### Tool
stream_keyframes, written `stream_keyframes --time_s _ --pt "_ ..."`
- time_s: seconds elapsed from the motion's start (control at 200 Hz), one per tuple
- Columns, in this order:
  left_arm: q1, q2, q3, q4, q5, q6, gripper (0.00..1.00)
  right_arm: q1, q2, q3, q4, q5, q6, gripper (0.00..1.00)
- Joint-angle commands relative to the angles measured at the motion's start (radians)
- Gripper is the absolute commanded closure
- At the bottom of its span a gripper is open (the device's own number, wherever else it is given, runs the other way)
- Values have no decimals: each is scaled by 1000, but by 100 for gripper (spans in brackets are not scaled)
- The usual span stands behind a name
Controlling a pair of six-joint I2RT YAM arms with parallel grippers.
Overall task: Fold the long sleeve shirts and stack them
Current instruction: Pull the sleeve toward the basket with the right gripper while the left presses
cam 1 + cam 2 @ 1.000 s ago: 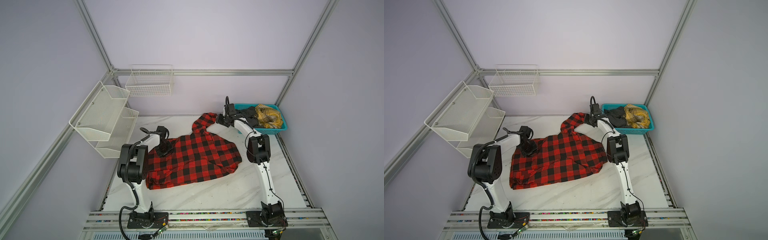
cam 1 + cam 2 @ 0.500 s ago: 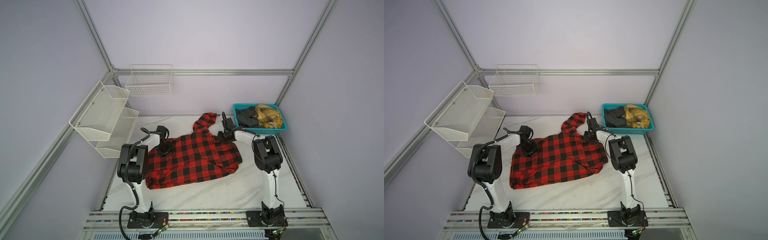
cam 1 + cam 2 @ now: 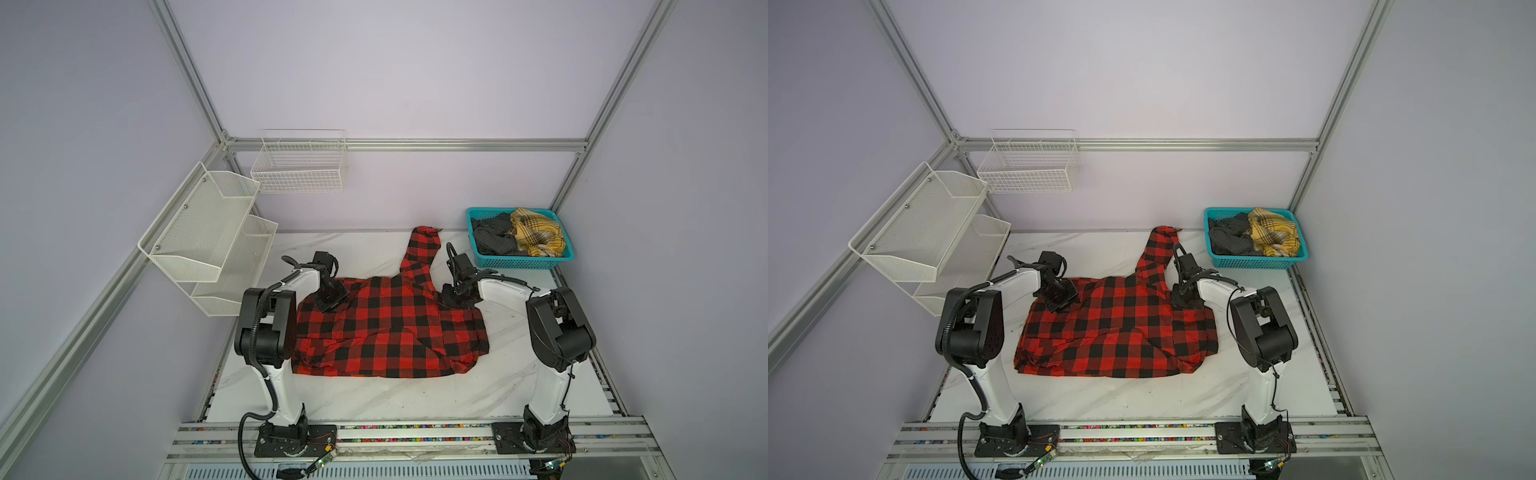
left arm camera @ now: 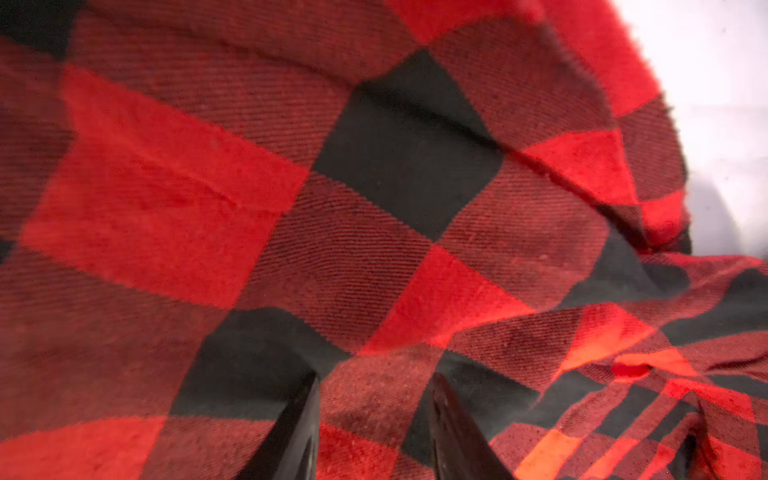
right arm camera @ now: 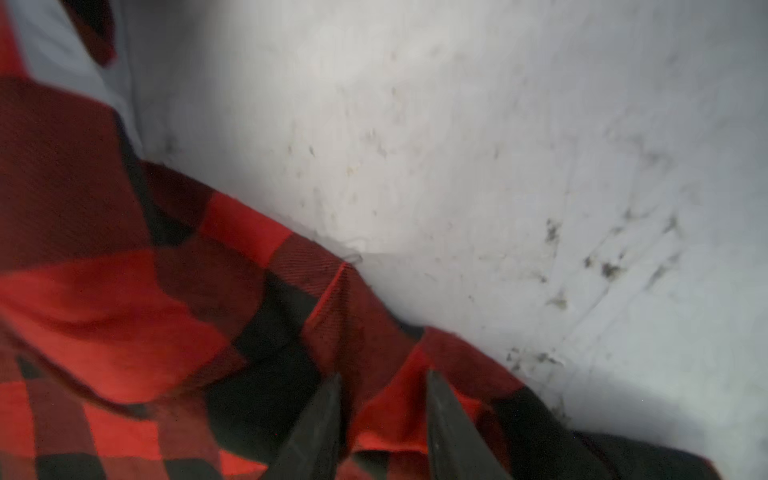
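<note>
Left arm (image 3: 266,328): elbow raised, forearm toward 1 o'clock. Left gripper (image 3: 332,297) tipped down, fingers (image 4: 299,419) parted on the shirt (image 3: 390,332).
Right arm (image 3: 557,328): forearm toward 10 o'clock. Right gripper (image 3: 452,298) tipped down, fingers (image 5: 320,419) astride a shirt fold, hold unclear.

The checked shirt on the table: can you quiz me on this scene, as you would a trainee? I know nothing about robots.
1. True or false: the red-and-black checked shirt lies inside the teal basket.
2. What does the basket hold? A) nothing B) a dark garment and a yellow checked cloth C) tools
3. Fill in: the gripper nearer the sleeve that points at the back wall is the ___ one.
Key: 1 false, it lies on the table; 2 B; 3 right gripper.
</note>
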Motion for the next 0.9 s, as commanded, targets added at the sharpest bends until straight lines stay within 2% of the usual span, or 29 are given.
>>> stream_keyframes --time_s 0.0,0.09,0.2,0.365,0.44,0.615,0.7,0.79,0.895 --pt "-1 -3 -7 16 10 9 57 -7 81 243 -67 101 31 57" --pt "-1 -4 10 3 2 11 57 -13 208 443 -109 121 39 52" --pt "-1 -7 20 -6 -3 16 57 -19 364 645 -132 140 32 51" --pt "-3 -5 27 -24 -6 15 57 -33 541 837 -127 145 -5 51" --pt "-4 -5 29 -30 -11 21 57 -32 579 856 -86 103 -49 48" --pt "-5 -9 22 -39 -10 30 57 -29 626 844 -55 96 -62 44" --pt "-5 -9 18 -38 -9 29 57 -24 673 866 -76 106 -66 50" --pt "-6 -10 14 -38 8 28 57 -13 737 927 -118 147 -89 61" --pt "-8 -22 7 -39 7 34 57 -6 832 1065 -204 229 -105 90"
